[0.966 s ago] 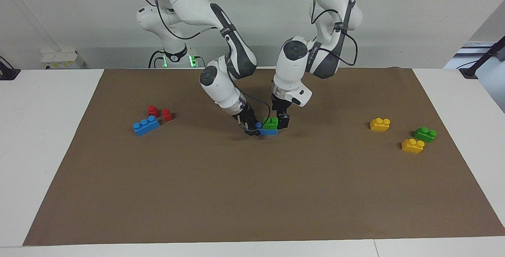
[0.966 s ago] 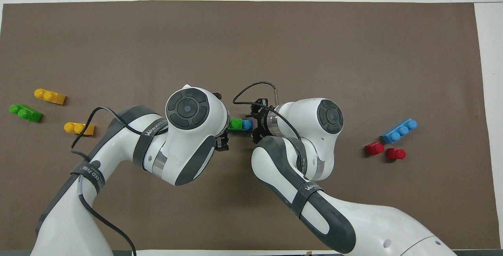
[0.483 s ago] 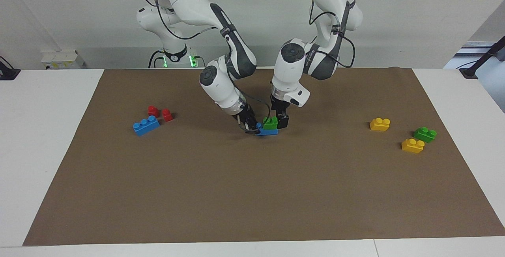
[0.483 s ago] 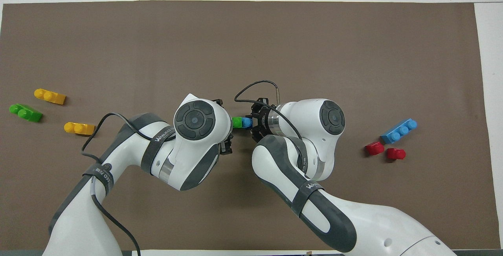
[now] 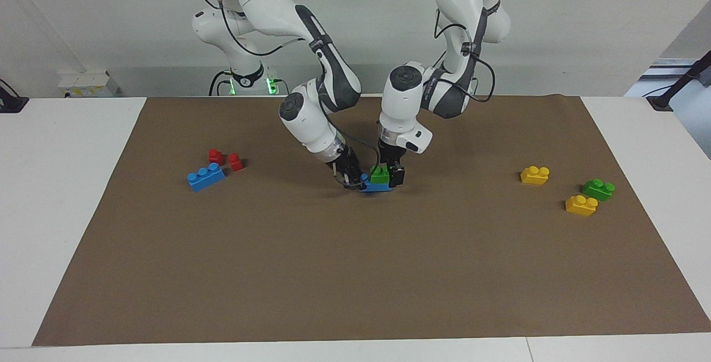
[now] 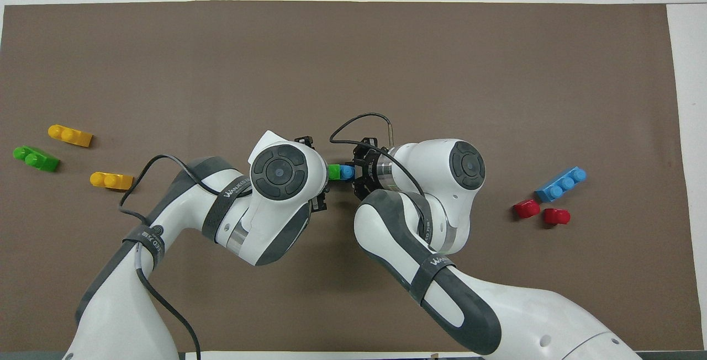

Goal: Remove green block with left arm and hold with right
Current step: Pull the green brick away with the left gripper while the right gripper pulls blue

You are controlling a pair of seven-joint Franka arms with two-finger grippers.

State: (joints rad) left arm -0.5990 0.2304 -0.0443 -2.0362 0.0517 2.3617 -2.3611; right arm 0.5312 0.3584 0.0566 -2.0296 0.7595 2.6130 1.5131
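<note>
Facing view, green block [image 5: 380, 175] between left gripper's [image 5: 387, 176] fingers [image 5: 395, 176]

This looks like a robot lab. Two big white robot arms [image 5: 311, 34] stand at a plain white table [image 5: 66, 195] with a brown mat [image 5: 355, 273], by a bare wall [image 5: 583, 18].

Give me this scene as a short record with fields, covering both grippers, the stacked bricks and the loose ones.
stack: green block on blue brick, mid-mat
left gripper: at the green block
right gripper: at the blue brick's end
right arm's end: blue three-stud brick, two red bricks
left arm's end: two yellow bricks, second green brick
</note>
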